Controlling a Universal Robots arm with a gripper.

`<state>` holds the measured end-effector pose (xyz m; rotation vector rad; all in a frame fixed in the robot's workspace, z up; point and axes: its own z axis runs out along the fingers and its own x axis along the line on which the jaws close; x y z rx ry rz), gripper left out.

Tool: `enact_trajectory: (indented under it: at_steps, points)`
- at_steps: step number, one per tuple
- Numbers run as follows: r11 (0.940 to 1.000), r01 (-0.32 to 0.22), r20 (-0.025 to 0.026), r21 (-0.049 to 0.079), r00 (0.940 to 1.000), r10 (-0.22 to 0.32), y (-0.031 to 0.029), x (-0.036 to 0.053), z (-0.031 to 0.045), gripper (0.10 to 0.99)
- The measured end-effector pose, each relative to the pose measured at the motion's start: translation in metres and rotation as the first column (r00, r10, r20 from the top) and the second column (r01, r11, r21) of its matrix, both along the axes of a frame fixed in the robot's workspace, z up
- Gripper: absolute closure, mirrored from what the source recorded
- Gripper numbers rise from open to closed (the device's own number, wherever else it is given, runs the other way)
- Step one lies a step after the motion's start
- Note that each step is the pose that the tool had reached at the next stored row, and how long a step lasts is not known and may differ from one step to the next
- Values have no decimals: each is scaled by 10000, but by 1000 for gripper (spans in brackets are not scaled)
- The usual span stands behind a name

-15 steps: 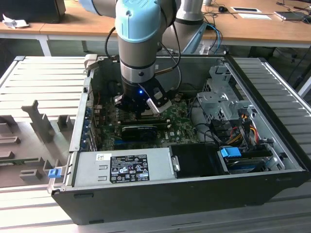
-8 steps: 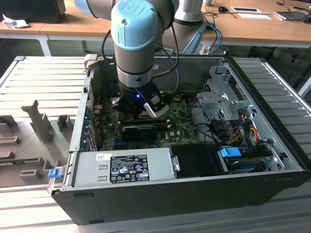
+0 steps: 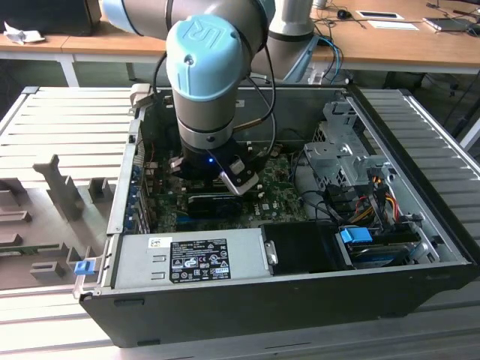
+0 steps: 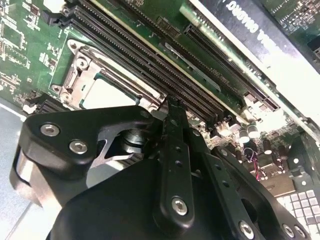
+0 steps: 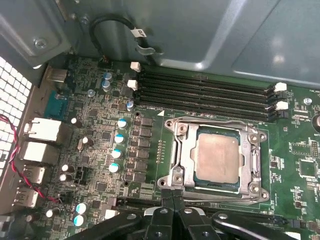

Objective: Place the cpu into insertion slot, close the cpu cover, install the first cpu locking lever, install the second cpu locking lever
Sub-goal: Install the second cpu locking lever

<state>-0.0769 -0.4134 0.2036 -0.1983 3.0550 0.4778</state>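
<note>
1. The cpu [image 5: 217, 157] sits seated in the insertion slot [image 5: 172, 162] on the green circuit board [image 5: 150, 150], its pale face showing through the window of the cpu cover [image 5: 256, 162], which lies closed flat over it.
2. The end effector [image 5: 172, 197] is clenched, fingertips together, empty, at the socket's edge.
3. In the exterior view the arm [image 3: 214, 67] reaches down into the open computer case [image 3: 420, 202].
</note>
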Motion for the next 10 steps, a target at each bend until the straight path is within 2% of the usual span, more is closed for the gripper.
enact_trajectory:
  at_steps: [6, 10]
  points:
    - [9995, -1, 1, 306, 10000, 0, 16, -8, -43, 980]
    - [9991, 1, 0, 434, 10000, -1, 30, -38, -83, 980]
